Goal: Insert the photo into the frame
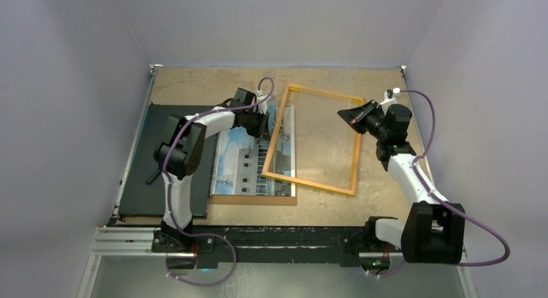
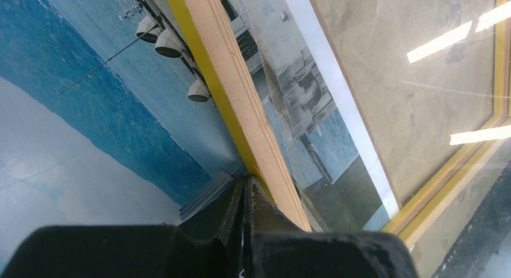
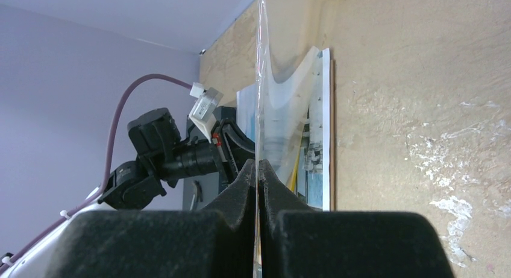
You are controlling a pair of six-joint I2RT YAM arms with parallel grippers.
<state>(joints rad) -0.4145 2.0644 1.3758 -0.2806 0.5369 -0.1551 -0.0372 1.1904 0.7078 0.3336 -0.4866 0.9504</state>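
The photo (image 1: 242, 159), a white building under blue sky, lies on a brown backing board (image 1: 258, 200). The yellow-orange frame (image 1: 310, 183) sits askew in the middle of the table, and its left rail crosses over the photo's right part. My left gripper (image 1: 263, 125) is shut. In the left wrist view its tips (image 2: 245, 180) sit against the outer side of that wooden rail (image 2: 235, 91), above the photo (image 2: 90, 79). My right gripper (image 1: 344, 114) is at the frame's right side. In the right wrist view it (image 3: 258, 163) is shut on the clear pane (image 3: 260, 79), seen edge-on.
A black flat board (image 1: 148, 175) lies at the left, partly under the backing board. Grey walls close in the table on three sides. The left arm (image 3: 163, 157) shows beyond the pane in the right wrist view. Bare tabletop (image 3: 422, 109) lies to the right.
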